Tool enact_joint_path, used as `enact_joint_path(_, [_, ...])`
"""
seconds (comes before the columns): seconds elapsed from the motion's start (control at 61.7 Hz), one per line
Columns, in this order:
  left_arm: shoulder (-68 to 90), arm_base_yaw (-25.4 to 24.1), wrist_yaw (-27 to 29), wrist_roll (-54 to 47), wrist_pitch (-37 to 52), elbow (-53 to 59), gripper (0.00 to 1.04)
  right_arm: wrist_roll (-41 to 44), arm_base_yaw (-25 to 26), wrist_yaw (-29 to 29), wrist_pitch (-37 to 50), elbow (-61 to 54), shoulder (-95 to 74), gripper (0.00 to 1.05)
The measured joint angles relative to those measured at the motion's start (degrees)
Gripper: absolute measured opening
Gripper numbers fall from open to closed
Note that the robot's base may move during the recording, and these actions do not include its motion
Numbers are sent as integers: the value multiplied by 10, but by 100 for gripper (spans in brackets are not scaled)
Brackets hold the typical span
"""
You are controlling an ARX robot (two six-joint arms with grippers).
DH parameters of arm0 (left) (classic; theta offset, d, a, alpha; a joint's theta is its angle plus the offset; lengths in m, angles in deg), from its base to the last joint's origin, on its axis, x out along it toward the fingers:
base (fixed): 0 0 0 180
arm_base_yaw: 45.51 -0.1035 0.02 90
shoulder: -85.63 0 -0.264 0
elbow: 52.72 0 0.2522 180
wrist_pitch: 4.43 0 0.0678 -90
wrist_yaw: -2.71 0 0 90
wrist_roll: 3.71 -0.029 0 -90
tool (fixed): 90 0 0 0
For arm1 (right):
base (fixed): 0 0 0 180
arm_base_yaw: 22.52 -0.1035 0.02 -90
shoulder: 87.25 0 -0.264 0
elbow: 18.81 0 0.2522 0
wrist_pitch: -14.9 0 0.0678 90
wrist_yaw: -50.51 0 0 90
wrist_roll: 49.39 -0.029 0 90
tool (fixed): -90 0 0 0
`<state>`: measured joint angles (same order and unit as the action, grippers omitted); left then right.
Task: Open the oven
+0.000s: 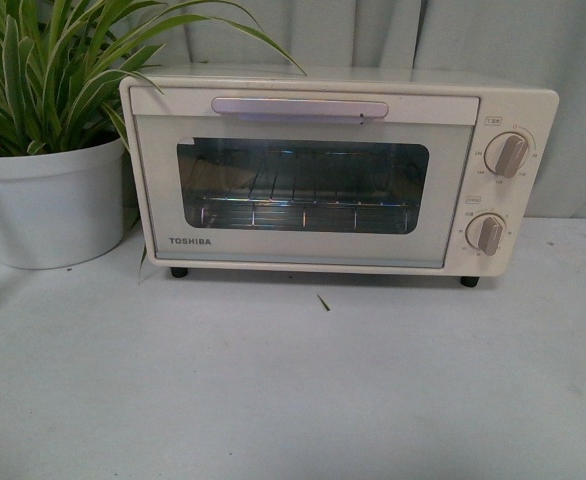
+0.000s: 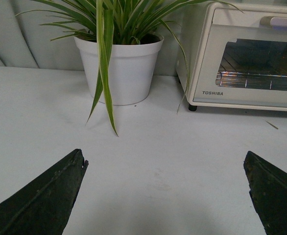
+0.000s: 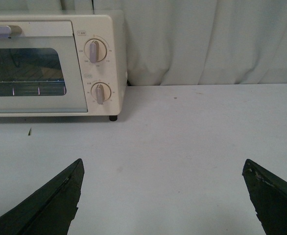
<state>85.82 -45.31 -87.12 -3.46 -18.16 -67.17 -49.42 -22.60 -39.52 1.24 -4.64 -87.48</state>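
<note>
The cream-white Toshiba oven (image 1: 338,170) stands at the back of the table with its glass door shut. Its long bar handle (image 1: 299,107) runs along the door's top. Two round knobs (image 1: 508,155) sit on its right side, and a wire rack (image 1: 303,212) shows through the window. The oven also shows in the left wrist view (image 2: 246,58) and the right wrist view (image 3: 50,66). My left gripper (image 2: 165,161) is open and empty, well short of the oven. My right gripper (image 3: 163,166) is open and empty, short of the oven's knob side. Neither arm shows in the front view.
A white pot with a long-leaved plant (image 1: 48,200) stands just left of the oven, also in the left wrist view (image 2: 119,63). A small bit of leaf (image 1: 323,302) lies on the white table (image 1: 293,400). A pale curtain (image 3: 207,39) hangs behind.
</note>
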Motion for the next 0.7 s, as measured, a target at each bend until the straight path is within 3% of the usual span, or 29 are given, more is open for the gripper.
enact_joint_path(0.405, [0, 0, 4, 0, -1, 0, 98, 0, 0, 0, 0, 0, 0, 95])
enact_joint_path(0.486, [51, 47, 163, 68, -44, -17, 98, 0, 0, 0, 0, 0, 0, 95])
enact_joint_path(0.519, [74, 51, 189, 106, -52, -23, 98, 0, 0, 1, 0, 0, 0, 95])
enact_joint_path(0.697, [217, 64, 150, 297, -7, -58, 98, 0, 0, -1, 0, 0, 0, 95])
